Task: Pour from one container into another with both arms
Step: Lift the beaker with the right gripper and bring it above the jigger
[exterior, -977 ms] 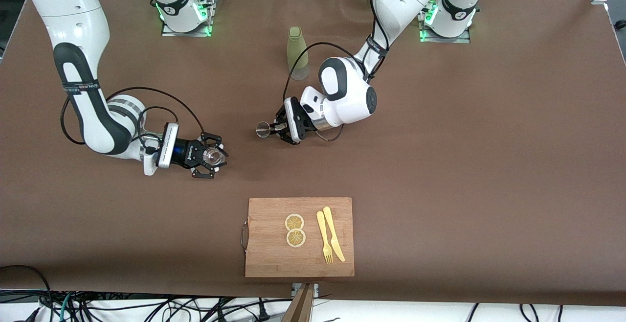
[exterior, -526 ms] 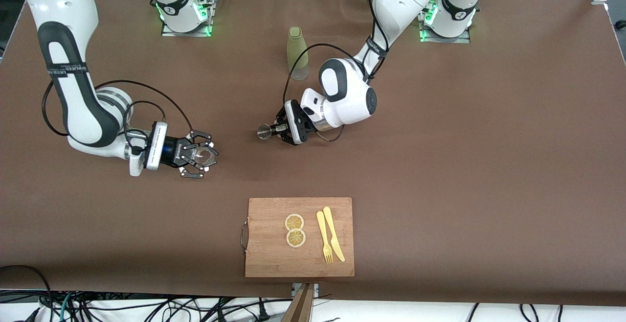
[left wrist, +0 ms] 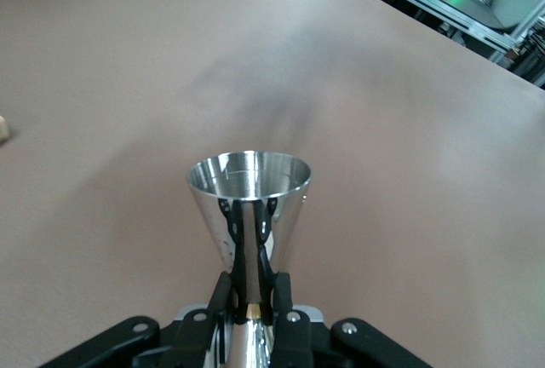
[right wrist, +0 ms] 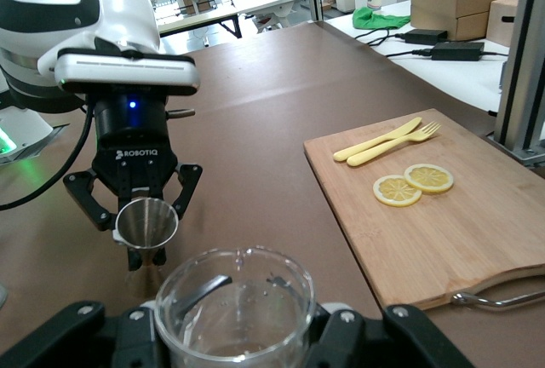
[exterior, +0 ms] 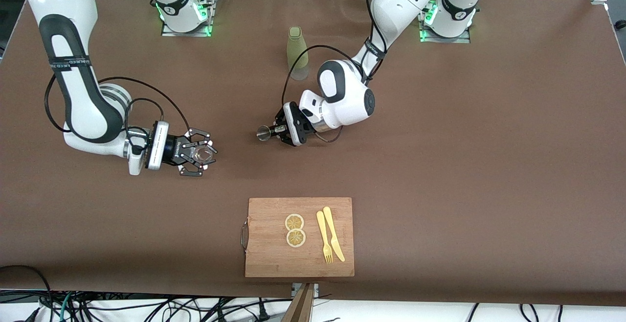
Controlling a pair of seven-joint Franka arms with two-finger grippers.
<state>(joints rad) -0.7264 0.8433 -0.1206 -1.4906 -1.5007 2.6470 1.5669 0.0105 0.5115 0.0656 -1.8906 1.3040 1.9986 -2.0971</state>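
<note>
The small silvery jigger (exterior: 264, 132) hangs over the middle of the table, tipped on its side with its mouth toward the right arm's end. My left gripper (exterior: 278, 131) is shut on its narrow waist; in the left wrist view the jigger (left wrist: 249, 206) sticks out from between the fingers (left wrist: 223, 296). My right gripper (exterior: 199, 156), high over the table toward the right arm's end, is shut on the clear glass cup (exterior: 202, 153), which stands mouth up. In the right wrist view the cup (right wrist: 234, 313) fills the foreground and the jigger (right wrist: 146, 221) faces it a short gap away.
A tall olive-green bottle (exterior: 297, 53) stands farther from the front camera than the jigger. A wooden cutting board (exterior: 264, 258) lies near the front edge with two lemon slices (exterior: 295, 230) and a yellow fork and knife (exterior: 330, 241).
My right gripper has carried the cup toward the right arm's end of the table, widening the gap to the jigger. The left gripper and jigger have barely shifted.
</note>
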